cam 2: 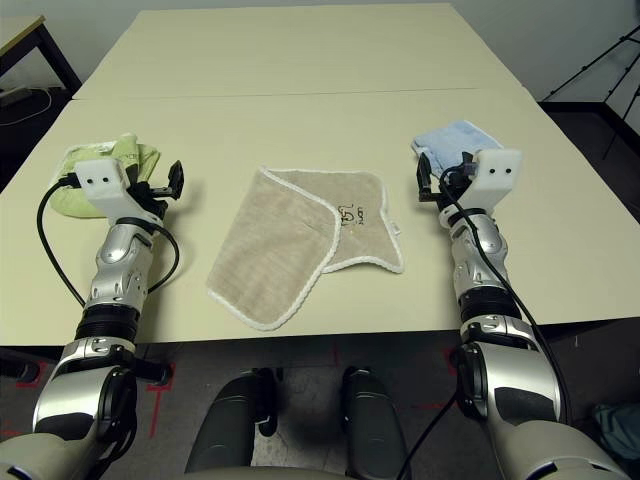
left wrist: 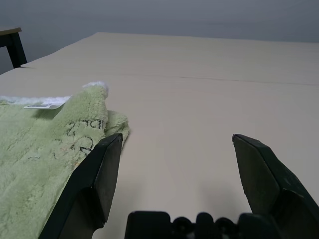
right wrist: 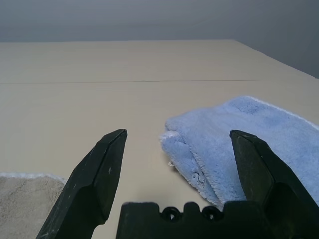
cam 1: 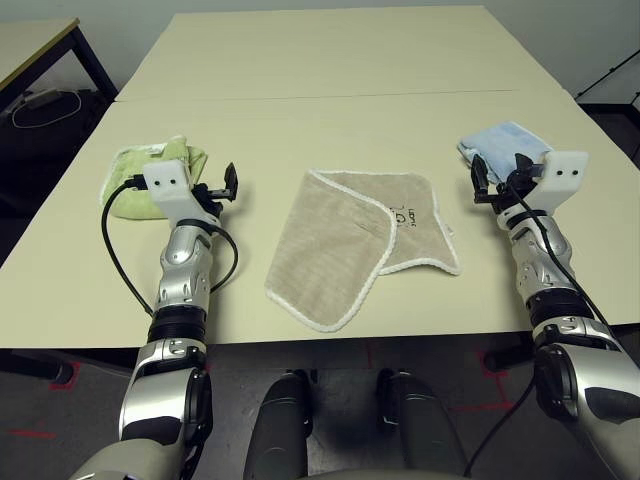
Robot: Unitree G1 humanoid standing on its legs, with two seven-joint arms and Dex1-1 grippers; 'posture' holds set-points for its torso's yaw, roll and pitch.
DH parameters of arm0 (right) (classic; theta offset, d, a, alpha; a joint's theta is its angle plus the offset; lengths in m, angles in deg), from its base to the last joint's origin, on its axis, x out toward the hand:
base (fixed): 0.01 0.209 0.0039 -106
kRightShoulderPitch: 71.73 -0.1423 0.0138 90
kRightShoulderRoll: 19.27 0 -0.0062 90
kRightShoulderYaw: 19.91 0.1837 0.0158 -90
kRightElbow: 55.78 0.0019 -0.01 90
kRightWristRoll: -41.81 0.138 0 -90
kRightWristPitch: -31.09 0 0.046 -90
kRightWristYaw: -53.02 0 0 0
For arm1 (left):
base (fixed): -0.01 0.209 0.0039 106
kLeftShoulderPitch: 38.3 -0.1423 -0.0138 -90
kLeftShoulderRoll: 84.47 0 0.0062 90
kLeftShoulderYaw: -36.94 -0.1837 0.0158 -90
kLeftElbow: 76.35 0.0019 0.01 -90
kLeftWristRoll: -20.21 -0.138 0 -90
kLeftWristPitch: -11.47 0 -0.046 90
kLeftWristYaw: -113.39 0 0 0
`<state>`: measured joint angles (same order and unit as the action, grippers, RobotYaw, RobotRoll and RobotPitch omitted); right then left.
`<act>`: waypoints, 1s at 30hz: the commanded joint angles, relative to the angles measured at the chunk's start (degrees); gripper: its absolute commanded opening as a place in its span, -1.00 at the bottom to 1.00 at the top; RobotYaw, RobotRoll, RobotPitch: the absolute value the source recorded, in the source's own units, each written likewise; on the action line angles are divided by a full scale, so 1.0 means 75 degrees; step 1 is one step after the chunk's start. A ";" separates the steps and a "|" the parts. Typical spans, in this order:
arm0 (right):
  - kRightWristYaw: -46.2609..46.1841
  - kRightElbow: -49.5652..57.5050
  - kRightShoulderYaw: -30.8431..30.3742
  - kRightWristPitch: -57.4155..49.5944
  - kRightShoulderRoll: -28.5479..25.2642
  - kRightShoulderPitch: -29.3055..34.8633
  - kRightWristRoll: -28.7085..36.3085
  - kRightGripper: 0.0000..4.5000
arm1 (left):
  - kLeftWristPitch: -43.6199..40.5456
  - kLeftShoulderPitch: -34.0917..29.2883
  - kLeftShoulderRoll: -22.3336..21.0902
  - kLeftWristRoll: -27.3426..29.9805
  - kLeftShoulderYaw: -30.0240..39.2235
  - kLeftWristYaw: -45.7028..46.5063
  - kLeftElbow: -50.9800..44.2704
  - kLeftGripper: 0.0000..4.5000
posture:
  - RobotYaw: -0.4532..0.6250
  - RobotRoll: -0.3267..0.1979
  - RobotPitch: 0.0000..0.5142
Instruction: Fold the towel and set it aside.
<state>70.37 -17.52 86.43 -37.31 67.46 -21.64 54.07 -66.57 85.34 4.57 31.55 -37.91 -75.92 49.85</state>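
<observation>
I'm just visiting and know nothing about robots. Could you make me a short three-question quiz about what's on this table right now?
1. True or false: the beige towel lies partly folded between the two arms.
2. Which towel lies by the left gripper? A) light green towel B) light blue towel C) red towel
3. Fill in: the fingers of the right gripper are ____ and hold nothing.

Key: 1 true; 2 A; 3 open.
</observation>
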 commanded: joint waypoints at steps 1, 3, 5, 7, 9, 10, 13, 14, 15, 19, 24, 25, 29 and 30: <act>-0.0009 -0.0104 0.0020 -0.0069 -0.0012 -0.0037 0.0010 1.00 | -0.0077 0.0001 -0.0014 -0.0025 -0.0028 -0.0038 -0.0053 0.98 | -0.19 0.25 -0.53; 0.0001 -0.0105 0.0013 -0.0081 -0.0019 -0.0058 0.0005 1.00 | -0.0065 0.0033 -0.0014 -0.0022 -0.0024 -0.0035 -0.0026 0.98 | -0.19 0.25 -0.53; 0.0002 -0.0114 0.0012 -0.0086 -0.0013 -0.0085 -0.0002 1.00 | -0.0062 0.0040 -0.0013 -0.0017 -0.0022 -0.0039 -0.0016 0.98 | -0.20 0.25 -0.54; 0.0001 -0.0135 0.0013 -0.0081 -0.0008 -0.0110 -0.0007 1.00 | -0.0070 0.0041 -0.0016 -0.0013 -0.0025 -0.0055 -0.0010 0.98 | -0.20 0.25 -0.54; -0.0005 -0.0155 0.0011 -0.0073 0.0001 -0.0127 -0.0012 1.00 | -0.0085 0.0052 -0.0032 -0.0004 -0.0024 -0.0085 0.0017 0.98 | -0.20 0.25 -0.53; -0.0006 -0.0160 0.0011 -0.0070 0.0006 -0.0131 -0.0012 1.00 | -0.0112 0.0048 -0.0062 0.0004 -0.0051 -0.0188 0.0027 0.98 | -0.20 0.25 -0.53; 0.0015 -0.0161 0.0016 -0.0067 0.0023 -0.0139 0.0005 1.00 | -0.0129 0.0035 -0.0296 0.0003 -0.0117 -0.0627 0.0074 0.98 | -0.19 0.25 -0.51; 0.0029 -0.0152 0.0015 -0.0066 0.0038 -0.0136 0.0014 1.00 | -0.0161 0.0060 -0.0358 0.0102 -0.0074 -0.0794 0.0079 0.98 | -0.19 0.25 -0.51; 0.0048 -0.0138 0.0011 -0.0063 0.0060 -0.0133 0.0024 1.00 | -0.0190 0.0074 -0.0403 0.0233 -0.0058 -0.1062 0.0031 0.98 | -0.18 0.25 -0.51; 0.0225 -0.0018 -0.0135 -0.0043 0.0224 -0.0203 -0.0014 1.00 | -0.0498 0.0046 -0.0517 0.0700 -0.0250 -0.2343 -0.0427 0.98 | -0.14 0.25 -0.49; 0.0284 0.0002 -0.0200 -0.0139 0.0405 -0.0350 -0.0018 1.00 | -0.0973 0.0012 -0.0838 0.0764 -0.0508 -0.3445 -0.0518 0.98 | -0.11 0.25 -0.48; 0.0323 0.0015 -0.0214 -0.0153 0.0409 -0.0337 -0.0012 1.00 | -0.1084 0.0000 -0.0910 0.0784 -0.0554 -0.3667 -0.0536 0.98 | -0.11 0.25 -0.47; 0.0383 -0.0011 -0.0236 -0.0177 0.0282 -0.0324 -0.0042 1.00 | -0.1263 -0.0008 -0.1397 0.0728 -0.0796 -0.4774 -0.0451 0.98 | -0.12 0.25 -0.45; 0.0398 -0.0034 -0.0230 -0.0189 0.0227 -0.0327 -0.0048 1.00 | -0.1241 0.0011 -0.1497 0.0689 -0.0847 -0.4978 -0.0404 0.98 | -0.12 0.25 -0.45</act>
<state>73.07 -17.67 84.45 -38.22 70.03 -24.19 53.72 -75.46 85.70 -5.62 37.05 -43.03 -110.09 46.31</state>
